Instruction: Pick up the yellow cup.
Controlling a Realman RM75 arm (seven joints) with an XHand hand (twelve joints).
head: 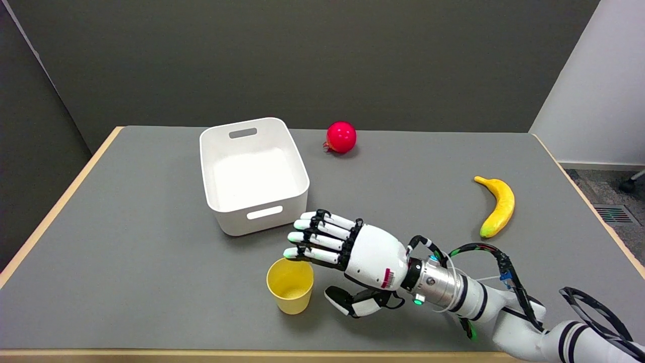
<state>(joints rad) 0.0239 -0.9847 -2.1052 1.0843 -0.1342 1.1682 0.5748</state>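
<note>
The grey tabletop [151,272] carries everything, and the yellow cup [290,291] serves as the landmark: it stands upright, mouth up, near the front edge, a little left of centre. The white bin [253,174] sits behind the cup and slightly to its left, near but clear of it. The right robot hand [347,252] is just to the right of the cup and a little behind it, fingers [315,237] stretched out flat and apart toward the left, with the lowest fingertip over or at the cup's far rim; contact cannot be told from this view. The thumb [342,301] hangs low beside the cup's right wall, apart from it. The hand holds nothing and is wide open. The banana [498,206] lies well to the right of the cup and further back, and the red ball [341,136] is far behind the cup, past the bin.

The step in hand looks like the final approach before closing. To do it well, the palm should probably drop and slide left so the cup's wall sits between thumb and fingers, rather than the fingers riding over the open mouth. A light plastic cup likely tips or skids if nudged from one side, so both sides should close together, low enough on the wall to keep it upright, and without drifting back toward the bin.
</note>
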